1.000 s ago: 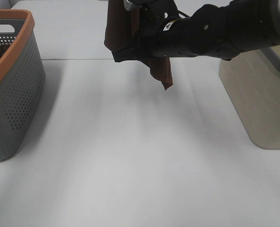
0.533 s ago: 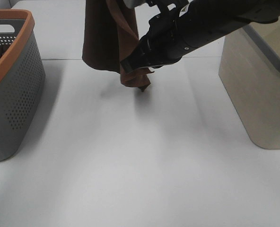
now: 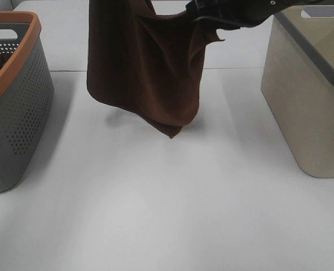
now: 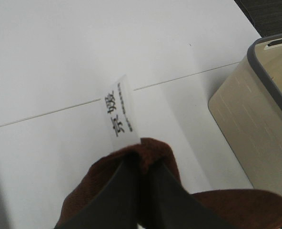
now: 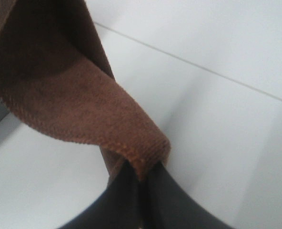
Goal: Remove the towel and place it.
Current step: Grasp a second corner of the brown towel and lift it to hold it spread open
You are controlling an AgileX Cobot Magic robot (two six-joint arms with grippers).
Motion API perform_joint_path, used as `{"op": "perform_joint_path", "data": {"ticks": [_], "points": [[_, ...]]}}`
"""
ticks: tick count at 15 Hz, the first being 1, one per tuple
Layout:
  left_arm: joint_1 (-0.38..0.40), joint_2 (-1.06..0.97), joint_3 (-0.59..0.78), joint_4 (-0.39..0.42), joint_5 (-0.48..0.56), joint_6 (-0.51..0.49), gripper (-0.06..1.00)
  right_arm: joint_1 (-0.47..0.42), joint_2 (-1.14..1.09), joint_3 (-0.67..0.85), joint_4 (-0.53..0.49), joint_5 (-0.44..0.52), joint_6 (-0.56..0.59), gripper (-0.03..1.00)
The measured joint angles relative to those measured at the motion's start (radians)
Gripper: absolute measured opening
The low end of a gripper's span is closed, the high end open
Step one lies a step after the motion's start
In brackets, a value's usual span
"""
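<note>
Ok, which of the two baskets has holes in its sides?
The grey basket with the orange rim, left of the hanging dark brown towel in the high view: its walls are perforated, while the beige basket with the grey rim has solid walls.

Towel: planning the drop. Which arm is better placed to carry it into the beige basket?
Right, probably: the right end effector pinches the towel beside the beige basket; the left end effector grips it farther away.

High view overlooks table (image 3: 155, 214); both close wrist views share towel (image 3: 144, 73).
</note>
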Motion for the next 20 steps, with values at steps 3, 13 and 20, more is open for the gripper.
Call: {"op": "perform_joint_path", "data": {"ticks": [3,13,20], "points": [[0.0,0.022,0.0,0.067,-0.018,0.0,0.01,-0.064,0.021,-0.089,-0.01,-0.025,-0.001,0.0],[0.012,0.129,0.0,0.336,-0.394,-0.004,0.01,-0.088,0.32,-0.499,-0.272,0.024,-0.002,0.0],[0.028,0.163,0.0,0.337,-0.405,-0.006,0.01,-0.088,0.38,-0.564,-0.147,0.435,-0.195,0.0]]}}
